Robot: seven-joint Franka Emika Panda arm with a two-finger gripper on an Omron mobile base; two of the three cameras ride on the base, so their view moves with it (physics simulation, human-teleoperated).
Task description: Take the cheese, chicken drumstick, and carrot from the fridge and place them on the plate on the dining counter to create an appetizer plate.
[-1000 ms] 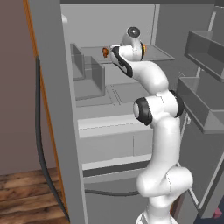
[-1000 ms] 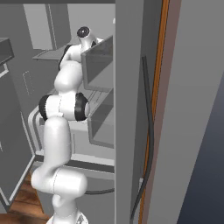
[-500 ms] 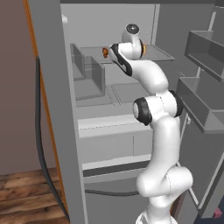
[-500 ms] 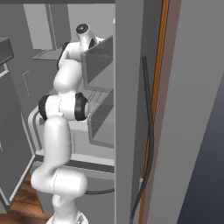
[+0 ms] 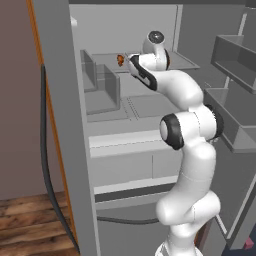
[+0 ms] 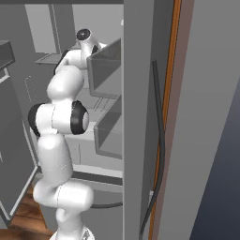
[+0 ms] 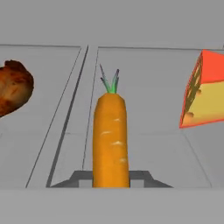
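The carrot point(image 7: 111, 140) lies on the grey fridge shelf point(image 7: 148, 74), green top pointing away from me. My gripper point(image 7: 111, 176) is shut on its thick end, with a dark fingertip point(image 7: 83, 177) pressed against each side. On the same shelf, the brown chicken drumstick point(image 7: 15, 89) lies to the carrot's left and the orange-yellow cheese point(image 7: 205, 94) with its red rind stands to its right. In the left base view my gripper point(image 5: 126, 60) reaches onto an upper shelf of the open fridge point(image 5: 55, 100), next to a small orange-brown bit of food point(image 5: 120, 60). The plate and dining counter are out of view.
Grey bins point(image 5: 102, 87) hang on the open left door to the left of the hand. Door bins point(image 5: 235, 55) hang on the open door at the right. Drawers point(image 5: 125, 160) sit below the shelves. A dark handle point(image 5: 47, 170) runs down the fridge door's outer side above the wooden floor point(image 5: 30, 225).
In the base views the arm has stayed on the upper shelf, and the wrist has only edged slightly.
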